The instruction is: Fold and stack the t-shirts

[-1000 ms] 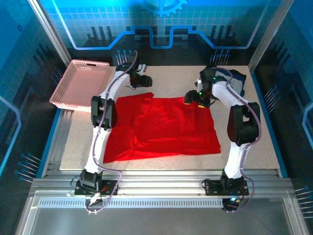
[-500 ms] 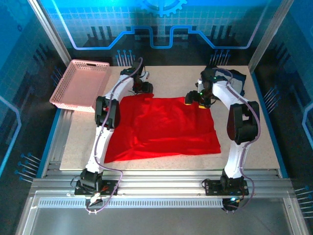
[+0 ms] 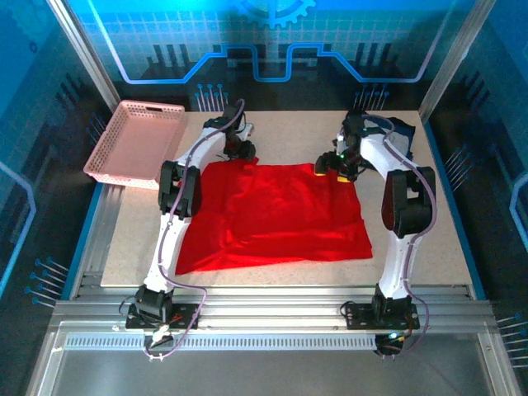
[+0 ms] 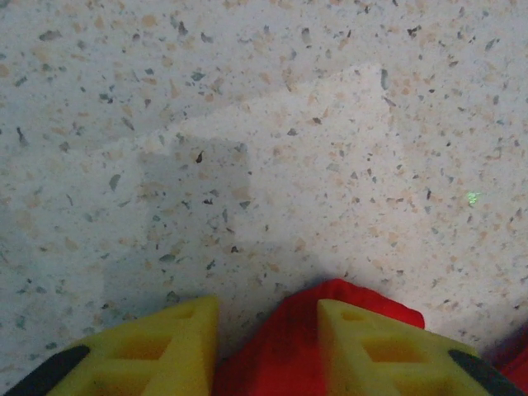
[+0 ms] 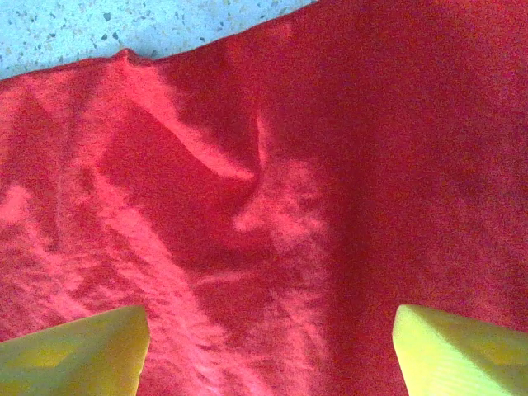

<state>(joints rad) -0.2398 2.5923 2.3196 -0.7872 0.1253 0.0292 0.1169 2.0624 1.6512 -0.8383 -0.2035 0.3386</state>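
Workcell seen from above: a red t-shirt (image 3: 276,214) lies spread flat on the speckled surface (image 3: 132,223) between two white arms. A blue back panel (image 3: 165,41) carries a gear outline and angular line art.

The left gripper (image 3: 245,150) is now at the shirt's far left corner. A second ago it hung farther back, clear of the cloth, and its fingers stood wider. In the left wrist view, the yellow fingers (image 4: 186,338) flank a small hump of red cloth that fills the gap between them. Whether they already pinch it cannot be told.

The right gripper (image 3: 334,167) sits at the shirt's far right edge, almost where it was a second ago. In its wrist view, the fingers are spread wide above rumpled red cloth, holding nothing.

A dark navy t-shirt (image 3: 404,132) lies bunched at the far right corner, behind the right arm.

A pink lattice basket (image 3: 136,142) rests off the far left corner, well apart from both shirts, with its mesh floor in plain view.
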